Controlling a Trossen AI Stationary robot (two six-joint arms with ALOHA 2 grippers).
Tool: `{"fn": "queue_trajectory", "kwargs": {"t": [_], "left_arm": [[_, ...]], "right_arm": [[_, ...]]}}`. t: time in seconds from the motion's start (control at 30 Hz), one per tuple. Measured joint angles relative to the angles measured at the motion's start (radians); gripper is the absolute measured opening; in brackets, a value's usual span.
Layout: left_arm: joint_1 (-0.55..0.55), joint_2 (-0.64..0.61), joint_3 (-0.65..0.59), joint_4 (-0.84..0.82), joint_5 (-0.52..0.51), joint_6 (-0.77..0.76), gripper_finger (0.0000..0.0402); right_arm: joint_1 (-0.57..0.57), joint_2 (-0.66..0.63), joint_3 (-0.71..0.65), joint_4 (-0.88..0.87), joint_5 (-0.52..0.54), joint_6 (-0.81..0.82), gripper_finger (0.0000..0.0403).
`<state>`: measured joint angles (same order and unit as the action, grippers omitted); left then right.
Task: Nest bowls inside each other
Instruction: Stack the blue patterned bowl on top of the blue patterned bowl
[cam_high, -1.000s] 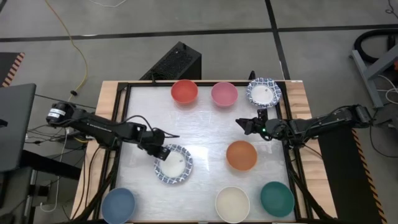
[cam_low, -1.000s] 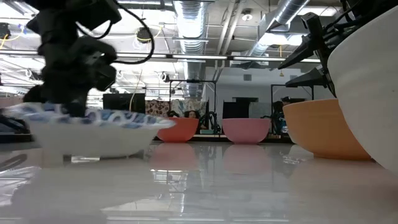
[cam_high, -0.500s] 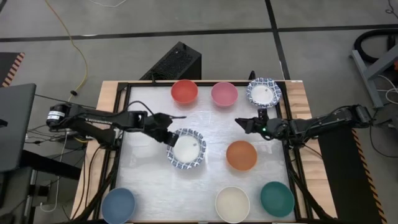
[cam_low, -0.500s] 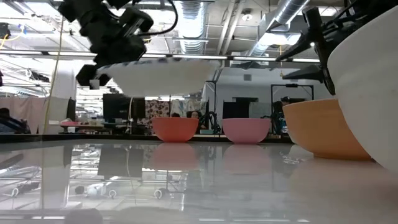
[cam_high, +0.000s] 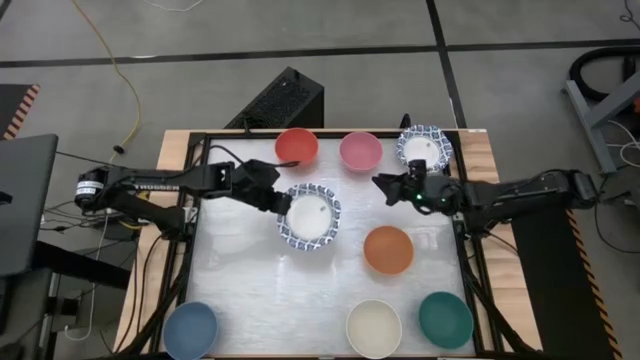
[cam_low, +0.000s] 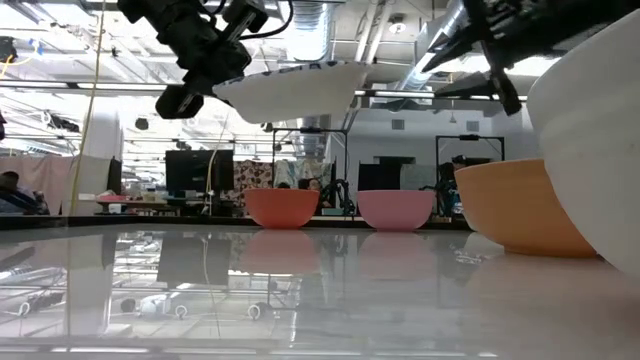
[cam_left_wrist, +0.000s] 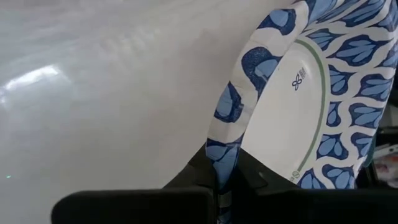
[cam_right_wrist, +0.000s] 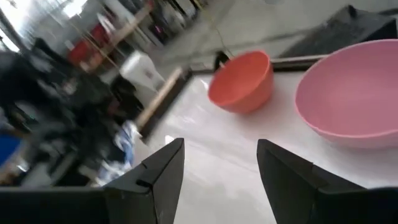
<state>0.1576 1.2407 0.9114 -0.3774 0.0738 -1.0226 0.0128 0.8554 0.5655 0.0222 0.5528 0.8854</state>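
While the left arm is stretched from the table's left edge toward the middle, its left gripper (cam_high: 272, 197) is clamped on the near rim of a white round paper bowl with a blue leaf-patterned rim (cam_high: 309, 216), which is held lifted clear of the glossy white table (cam_high: 240, 270), as the low view shows, and slightly tilted. Seen from the left wrist, the bowl's patterned rim is pinched edge-on between the dark fingers (cam_left_wrist: 205, 171). The right arm is extended from the right edge, its right gripper (cam_high: 385, 186) held in the air with fingers spread wide and nothing between them, just beside a second blue-patterned white bowl (cam_high: 424, 148) at the far right of the table. Eight bowls are counted from above: two patterned ones, and six plain ones, one each. A red bowl (cam_high: 297, 146) and a pink bowl (cam_high: 360, 150) stand along the far edge, an orange bowl (cam_high: 388, 249) right of centre, and a blue bowl (cam_high: 190, 328), a cream bowl (cam_high: 373, 326) and a teal bowl (cam_high: 444, 318) along the near edge.
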Motion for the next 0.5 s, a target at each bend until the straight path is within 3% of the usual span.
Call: {"fn": "queue_trajectory", "kwargs": {"t": [0.23,0.5], "left_arm": [[0.033,0.000,0.022,0.000,-0.044,-0.007,0.0000],[0.071,0.000,0.025,0.021,-0.078,-0.025,0.0000]], "right_arm": [[-0.029,0.162,0.206,-0.227,-0.064,0.008,0.0223],[-0.029,0.273,0.355,-0.233,-0.104,-0.001,0.0223]]}}
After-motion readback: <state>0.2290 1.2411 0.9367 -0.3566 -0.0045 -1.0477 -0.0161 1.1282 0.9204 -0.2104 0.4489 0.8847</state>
